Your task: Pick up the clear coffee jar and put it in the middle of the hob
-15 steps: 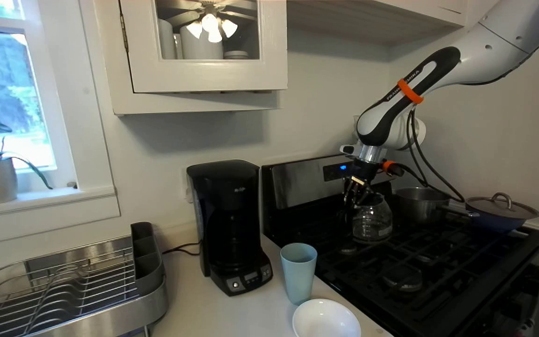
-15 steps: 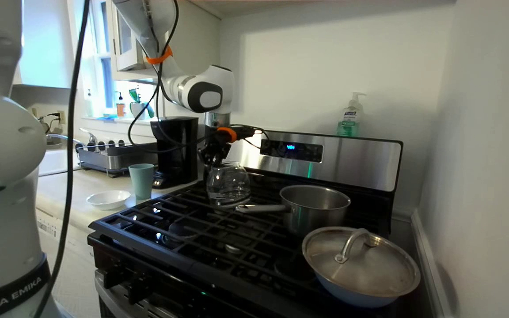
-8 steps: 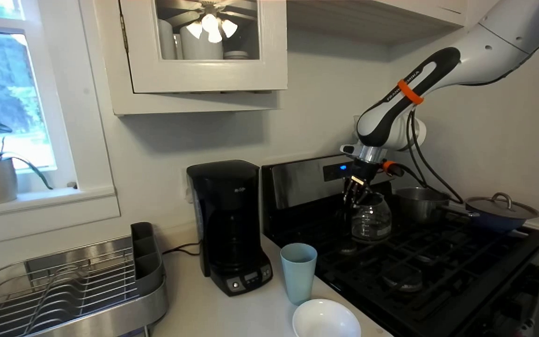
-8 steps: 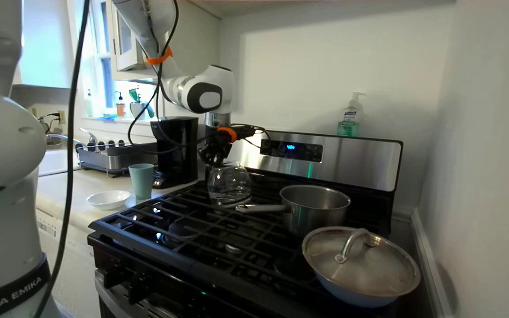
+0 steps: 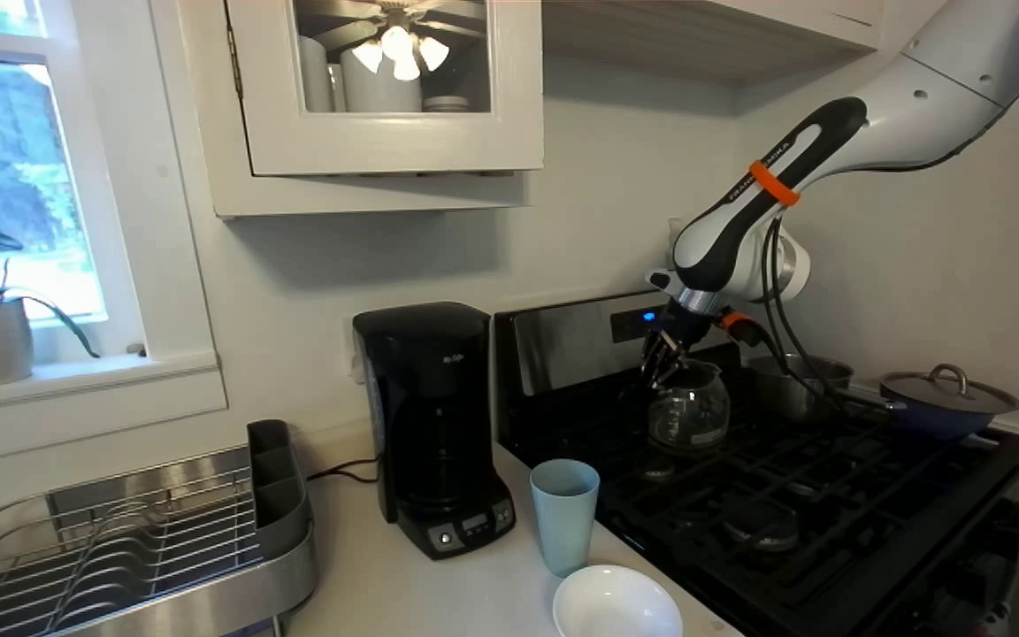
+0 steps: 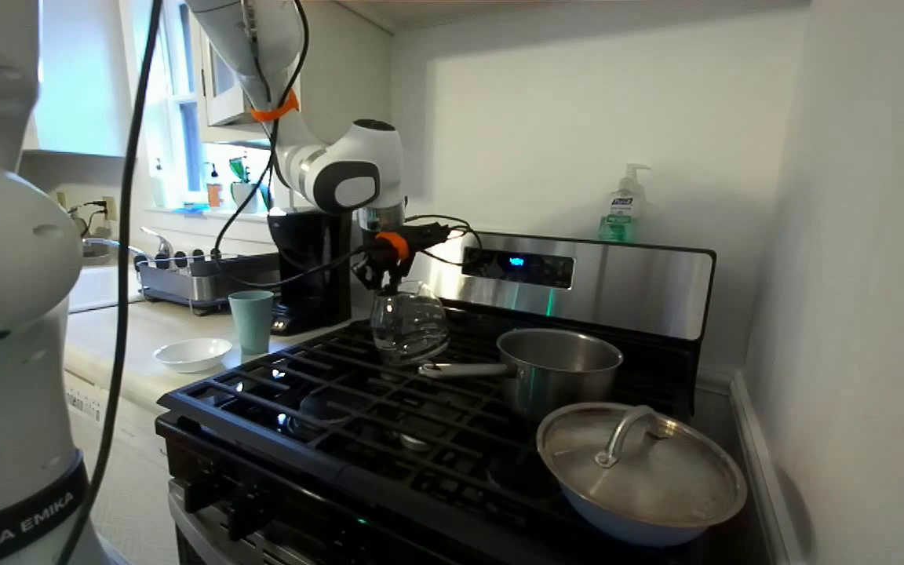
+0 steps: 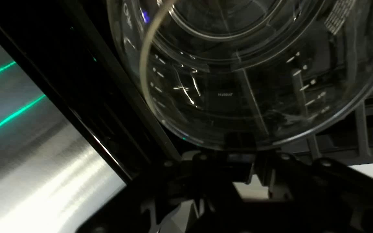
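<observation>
- The black jointed claw (image 7: 238, 163) is clamped on the rounded clear glass carafe (image 6: 409, 326), apparently by its dark handle (image 7: 240, 141).
- Likely light, rigid, slippery, breakable: hold handle only.

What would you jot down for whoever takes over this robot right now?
Pincer: shut on the clear coffee jar near its rim; dark parts hide the exact hold.
Where: the jar leans, toward the back of the hob, near the steel back panel. I can't tell whether its base touches.
Done: jar gripped, over the hob.
Left: bring it to the middle, level it, let go. The saucepan may get in the way.
</observation>
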Tool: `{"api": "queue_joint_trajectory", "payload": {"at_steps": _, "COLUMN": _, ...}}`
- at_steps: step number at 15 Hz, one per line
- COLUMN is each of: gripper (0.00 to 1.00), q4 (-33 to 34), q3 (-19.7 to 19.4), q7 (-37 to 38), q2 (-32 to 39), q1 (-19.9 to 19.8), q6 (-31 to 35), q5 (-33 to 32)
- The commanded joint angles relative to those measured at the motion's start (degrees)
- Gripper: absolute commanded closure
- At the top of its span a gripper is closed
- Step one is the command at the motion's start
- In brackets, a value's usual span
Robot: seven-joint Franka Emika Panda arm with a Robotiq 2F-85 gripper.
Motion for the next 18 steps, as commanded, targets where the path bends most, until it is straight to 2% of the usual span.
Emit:
{"api": "queue_joint_trajectory", "payload": {"at_steps": 1, "gripper": 0.92, "q4": -1.8, "q3": 0.9, "q7": 0.0, "q2": -0.5, "q1": 0.3, "q6": 5.4, "q5": 3.3}}
{"api": "queue_joint_trajectory", "payload": {"at_steps": 10, "gripper": 0.92, "q4": -1.4, "q3": 1.1, "q7": -0.2, "q2": -1.3, "q1": 0.1, "q6": 3.8, "q5": 2.4}}
{"api": "queue_joint_trajectory", "payload": {"at_steps": 18, "gripper": 0.92, "q4": -1.1, "q3": 0.6, "q7": 0.3, "q2": -4.5, "q1": 0.2, "q6": -2.6, "q5": -0.3}}
